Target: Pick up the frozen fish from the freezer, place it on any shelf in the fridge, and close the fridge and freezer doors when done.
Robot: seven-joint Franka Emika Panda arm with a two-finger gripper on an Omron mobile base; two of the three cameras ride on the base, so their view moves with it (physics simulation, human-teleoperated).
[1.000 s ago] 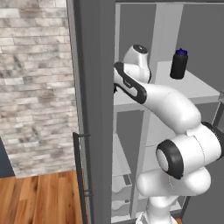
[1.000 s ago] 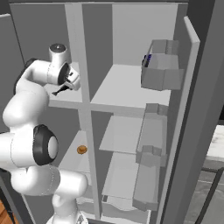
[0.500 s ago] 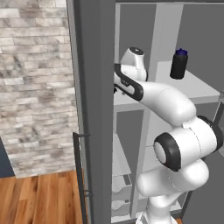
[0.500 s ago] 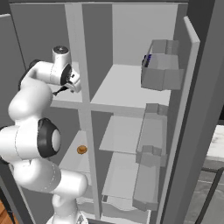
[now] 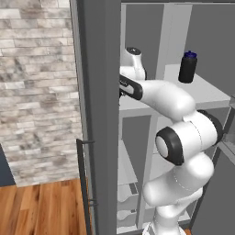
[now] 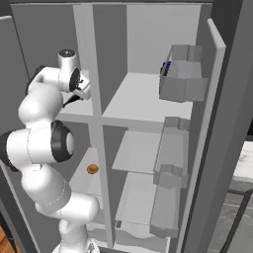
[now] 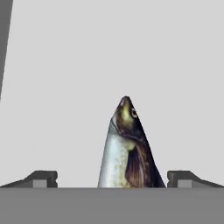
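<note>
The frozen fish (image 7: 127, 146) lies on a pale freezer shelf (image 7: 109, 52), silvery with a dark back, its head pointing away from the hand. My gripper (image 7: 111, 179) is open, with one fingertip on each side of the fish's body and a gap between each and the fish. In the right base view the gripper (image 6: 83, 91) sits over the upper shelf of the freezer (image 6: 74, 109), the narrow left compartment. The fridge (image 6: 143, 44) stands open, with a bare pale shelf (image 6: 133, 99). The freezer door (image 5: 98, 114) partly hides the hand.
A dark bottle (image 5: 187, 67) with a blue cap stands on the upper fridge shelf. The open fridge door (image 6: 212, 123) carries rack bins (image 6: 182, 81). A small orange item (image 6: 92, 169) lies on a lower freezer shelf. A brick wall (image 5: 36, 92) rises to the left.
The hand has moved slightly deeper into the freezer over its upper shelf. The jaws have stayed open.
</note>
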